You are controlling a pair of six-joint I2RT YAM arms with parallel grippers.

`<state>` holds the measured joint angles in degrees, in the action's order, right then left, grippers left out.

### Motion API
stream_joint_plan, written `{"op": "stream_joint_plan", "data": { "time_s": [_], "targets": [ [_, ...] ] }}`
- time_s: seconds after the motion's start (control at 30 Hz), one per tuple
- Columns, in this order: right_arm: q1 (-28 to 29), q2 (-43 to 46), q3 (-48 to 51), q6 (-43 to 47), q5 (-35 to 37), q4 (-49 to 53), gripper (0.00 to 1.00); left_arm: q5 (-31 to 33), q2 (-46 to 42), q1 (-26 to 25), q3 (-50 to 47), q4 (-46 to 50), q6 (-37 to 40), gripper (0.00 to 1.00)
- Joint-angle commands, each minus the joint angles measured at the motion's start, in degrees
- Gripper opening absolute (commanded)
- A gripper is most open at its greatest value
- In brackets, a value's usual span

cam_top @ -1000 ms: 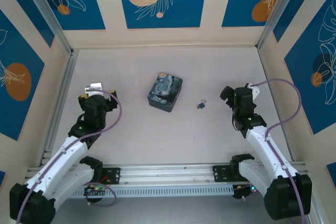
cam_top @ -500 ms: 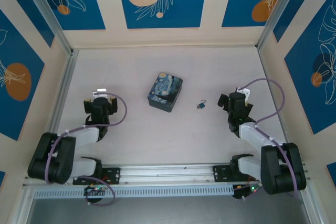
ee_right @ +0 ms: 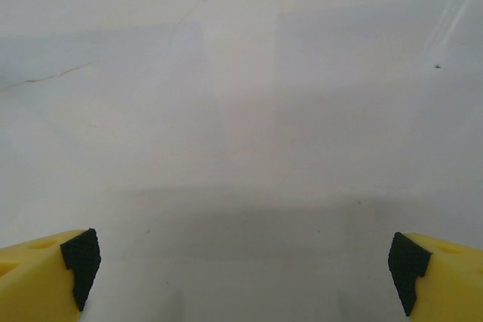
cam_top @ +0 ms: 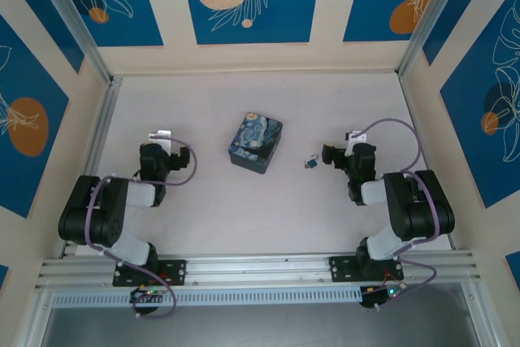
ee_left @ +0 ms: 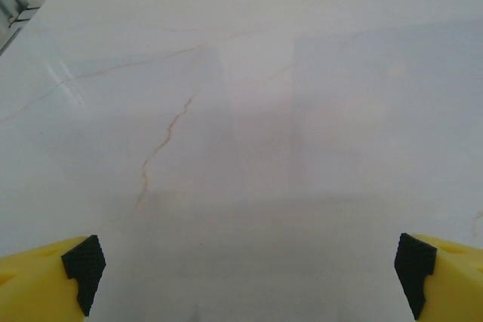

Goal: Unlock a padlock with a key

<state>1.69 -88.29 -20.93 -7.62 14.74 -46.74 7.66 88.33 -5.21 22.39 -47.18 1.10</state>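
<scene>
The padlock [cam_top: 311,162] is a tiny bluish-silver speck lying on the table right of the centre. The key is too small to tell apart from it in the top view. My right gripper [cam_top: 335,153] hangs low just right of the padlock, a short gap away. Its yellow, black-padded fingertips [ee_right: 81,258] stand wide apart, and my right gripper [ee_right: 245,262] has bare tabletop between them. My left gripper [cam_top: 156,154] sits low at the left side, far from the padlock. In the left wrist view my left gripper [ee_left: 249,269] is also open, with nothing between its fingers.
A rectangular box printed with a swirling night sky [cam_top: 255,143] stands at the table's middle, left of the padlock. Metal rails [cam_top: 93,152] and patterned walls close in the workspace on the left, right and back. Both arms are folded low near their bases.
Both arms have folded down and back toward their bases. The right gripper has swung left, closer to the padlock; the left gripper has shifted slightly right. The padlock and box have not moved.
</scene>
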Motion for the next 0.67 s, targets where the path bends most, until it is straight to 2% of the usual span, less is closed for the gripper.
{"op": "stream_joint_plan", "data": {
  "time_s": [0.0,0.63],
  "targets": [
    [-0.6,0.8,-2.1,0.8,-3.6,-1.3,1.00,-3.3,0.2,1.1,1.1,0.1,1.0,1.00],
    [-1.0,1.0,-1.9,0.9,-4.6,-1.4,0.99,-3.4,0.2,1.2,1.2,0.2,1.0,1.00]
  ]
}}
